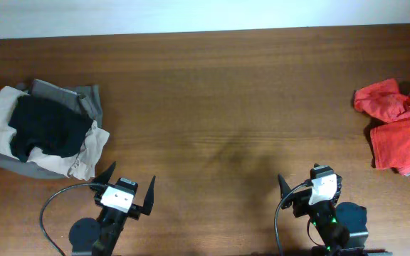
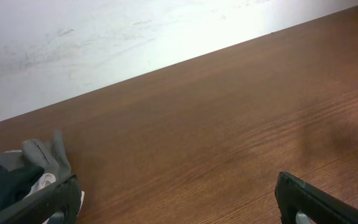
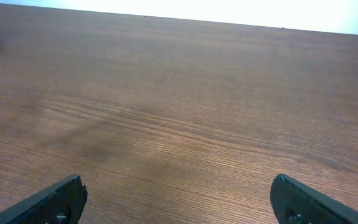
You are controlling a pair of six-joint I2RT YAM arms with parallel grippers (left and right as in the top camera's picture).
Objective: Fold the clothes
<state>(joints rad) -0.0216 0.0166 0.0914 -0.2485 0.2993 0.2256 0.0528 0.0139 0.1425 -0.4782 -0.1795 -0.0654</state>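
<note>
while left fingers (image 1: 149, 192) and right fingers (image 1: 283, 188) gape empty, clothes (image 1: 398, 131) hug the right edge.

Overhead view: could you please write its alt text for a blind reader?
Crumpled red clothes lie at the table's right edge, a beige, black and grey pile at its left. The left gripper and right gripper sit open and empty.

Both arms sit low at the near edge of the table (image 1: 212, 107), one left of middle, one right. The left gripper (image 1: 132, 173) and right gripper (image 3: 178, 183) gape wide and empty, fingers pointing toward the far edge.
</note>
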